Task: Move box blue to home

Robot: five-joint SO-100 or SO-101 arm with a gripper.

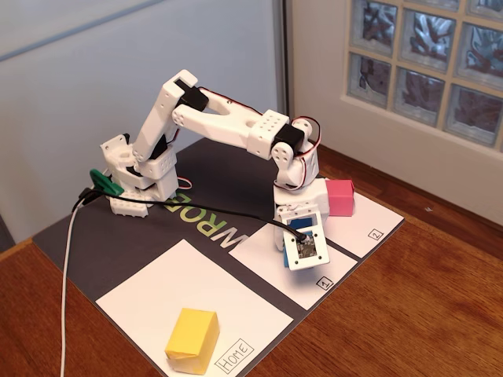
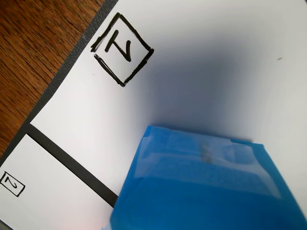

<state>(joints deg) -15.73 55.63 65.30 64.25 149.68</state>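
Note:
The blue box (image 1: 299, 225) sits on the white sheet marked "1" (image 1: 267, 259), mostly hidden behind the wrist camera plate in the fixed view. In the wrist view the blue box (image 2: 206, 187) fills the lower right, very close, and rests on that sheet (image 2: 192, 72). My gripper (image 1: 289, 239) points down right at the box; its fingers are hidden in both views, so I cannot tell if they grip it. The Home sheet (image 1: 157, 290) lies at the front left, with its "Home" label (image 1: 234, 355) at the near corner.
A yellow box (image 1: 192, 339) stands on the Home sheet near the label. A pink box (image 1: 339, 196) sits on the sheet marked "2" (image 1: 369, 224) just behind the gripper. The arm base (image 1: 137, 188) is at the back left. A dark mat (image 1: 86, 236) lies under the sheets.

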